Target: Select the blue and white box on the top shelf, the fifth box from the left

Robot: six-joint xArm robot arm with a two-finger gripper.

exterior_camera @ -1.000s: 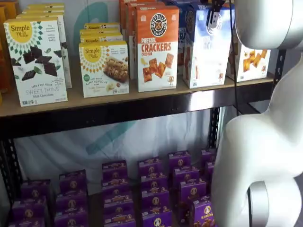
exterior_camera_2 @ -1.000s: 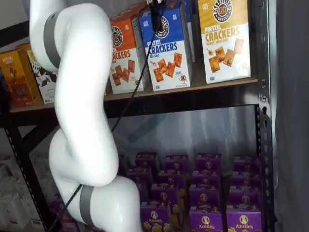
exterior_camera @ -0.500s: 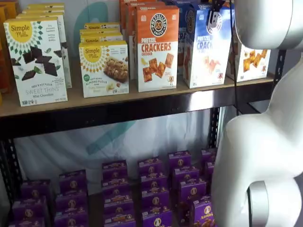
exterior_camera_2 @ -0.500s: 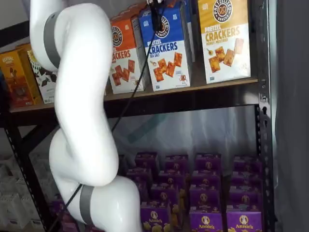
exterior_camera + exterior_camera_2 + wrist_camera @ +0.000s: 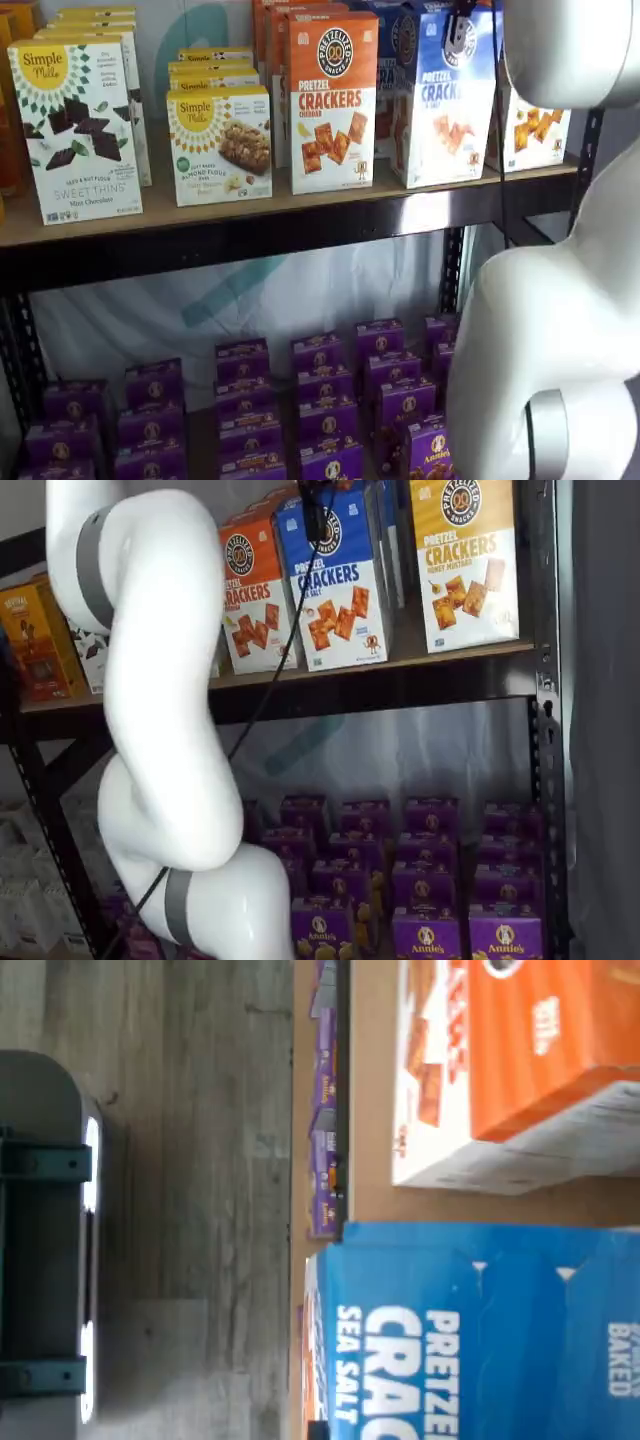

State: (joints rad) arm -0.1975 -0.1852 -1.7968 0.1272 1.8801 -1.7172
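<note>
The blue and white box [image 5: 445,100] stands on the top shelf [image 5: 300,235] between an orange carton and a yellow one, slightly tilted and drawn toward the front rim. It shows in both shelf views [image 5: 340,590]. My gripper [image 5: 460,18] hangs from the view's top edge, its black fingers closed on the box's upper end; it also shows in a shelf view [image 5: 315,510]. In the wrist view the box's blue face [image 5: 470,1330] with "PRETZEL" and "SEA SALT" fills the near part, over the tan shelf board [image 5: 365,1110].
The orange cheddar carton [image 5: 333,100] stands close beside the blue box, the yellow carton [image 5: 465,560] on its other side. Simple Mills boxes [image 5: 75,130] fill the shelf's left. Purple boxes [image 5: 320,400] crowd the lower level. My white arm [image 5: 170,710] and cable [image 5: 260,690] hang before the shelves.
The blue and white box has turned and come forward toward the shelf's front rim, tilting a little, with my gripper on its top. The arm has shifted slightly with it.
</note>
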